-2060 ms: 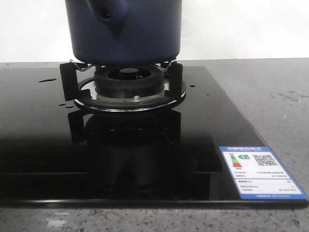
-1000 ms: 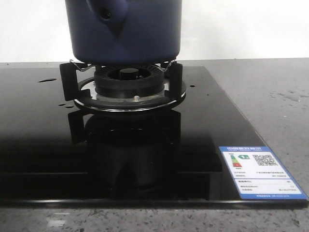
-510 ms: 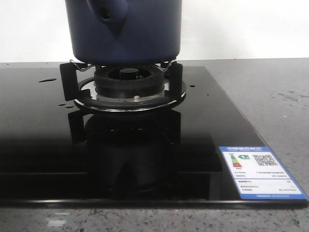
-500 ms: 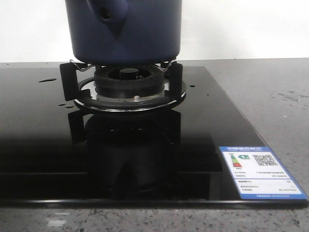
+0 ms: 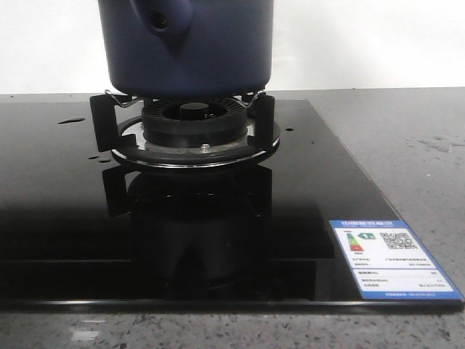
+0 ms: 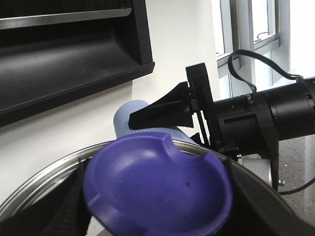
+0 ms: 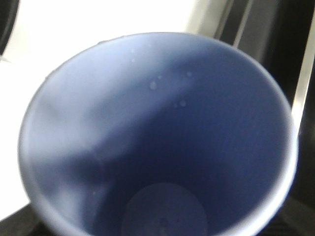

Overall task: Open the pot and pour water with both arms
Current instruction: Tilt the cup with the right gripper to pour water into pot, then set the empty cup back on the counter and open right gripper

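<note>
Navy pot (image 5: pixel 187 47) on burner (image 5: pixel 195 120) — cup (image 7: pixel 157 137) wrist-only

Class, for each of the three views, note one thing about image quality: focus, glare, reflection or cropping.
Front view: sharp; the pot is cropped at the top, and the glossy black hob mirrors the burner. Left wrist view: the purple lid up close is soft and blurred, the windows are overexposed. Right wrist view: the pale blue cup fills the frame, blurred, with a blown-out white background.
</note>
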Controlling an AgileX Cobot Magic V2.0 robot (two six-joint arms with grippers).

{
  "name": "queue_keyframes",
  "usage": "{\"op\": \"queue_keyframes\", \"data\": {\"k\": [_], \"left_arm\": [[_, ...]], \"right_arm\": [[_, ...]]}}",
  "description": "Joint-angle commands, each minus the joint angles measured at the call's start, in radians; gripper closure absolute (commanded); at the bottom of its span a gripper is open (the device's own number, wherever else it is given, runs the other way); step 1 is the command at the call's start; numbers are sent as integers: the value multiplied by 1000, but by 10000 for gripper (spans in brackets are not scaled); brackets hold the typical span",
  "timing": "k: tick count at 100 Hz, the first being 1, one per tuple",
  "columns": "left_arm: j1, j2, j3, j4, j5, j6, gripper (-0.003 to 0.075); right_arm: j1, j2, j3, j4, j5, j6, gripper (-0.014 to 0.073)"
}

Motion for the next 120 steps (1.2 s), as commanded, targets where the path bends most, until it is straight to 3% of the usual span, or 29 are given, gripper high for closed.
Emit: {"op": "queue_keyframes", "data": {"k": [1,30,52,71,91,120], "left_arm": [[0,-15,-29,-96,1,-7,498],[0,-15,-29,-96,3,-7,498],[0,-15,-29,-96,13,-7,498],[-9,-15,-29,-96,25,-7,498],[-35,-15,-29,-92,19,-7,498],[-37,-15,-29,-92,17,-7,498]], "right_arm": [[0,-48,-42,84,12,58,356],[0,-50,-42,420,252,360,356],[-9,-113,-42,515,255,663,356],[-94,-211,-11,561,259,878,356],[-249,-365,220,563,130,1025,356],[-495,-521,719,623,-230,1138,356]]}}
